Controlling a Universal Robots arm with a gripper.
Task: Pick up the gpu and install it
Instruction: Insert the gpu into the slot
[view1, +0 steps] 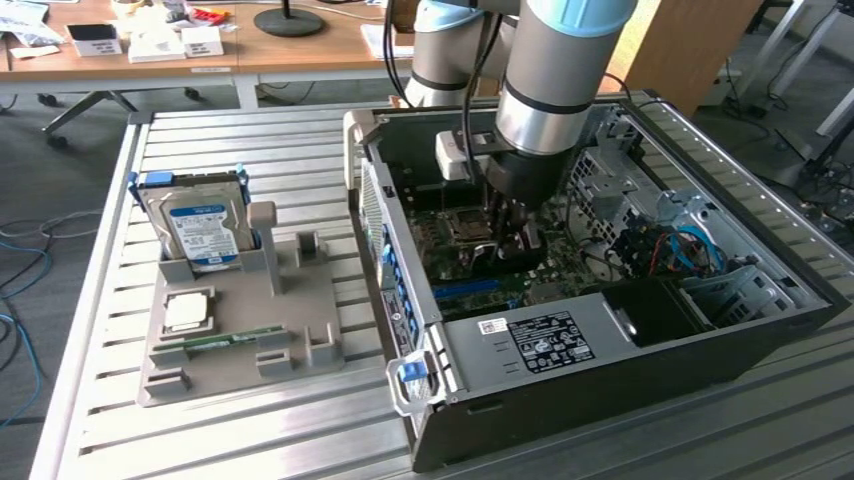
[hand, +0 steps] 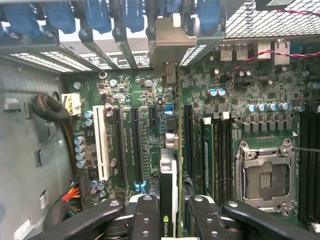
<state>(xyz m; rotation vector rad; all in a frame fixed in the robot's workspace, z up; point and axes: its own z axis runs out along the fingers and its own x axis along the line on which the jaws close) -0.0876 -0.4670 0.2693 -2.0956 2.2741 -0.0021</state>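
Claw (hand: 170, 212) is pinched on the gpu (hand: 170, 150), fingers (hand: 145, 215) on both faces. The card sits edge-on inside the open PC case (view1: 747, 330), right over the motherboard (hand: 250, 90), long axis running 12-to-6 toward the rear slot brackets (hand: 170, 35). Empty CPU socket (hand: 265, 177) sits at 3 o'clock, white slot (hand: 101, 145) at 9. Hard drive (view1: 200, 225) is parked on the desk's (view1: 267, 440) holder.

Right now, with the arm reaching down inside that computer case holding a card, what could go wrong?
The gripper holds the gpu edge-on above the motherboard. If the card is slightly off from its slot, pressing down could probably strain the card or the board. Its metal bracket sits close to the blue clips at the case's rear and could catch there. A memory stick stands right beside the card, so a sideways drift might knock it.
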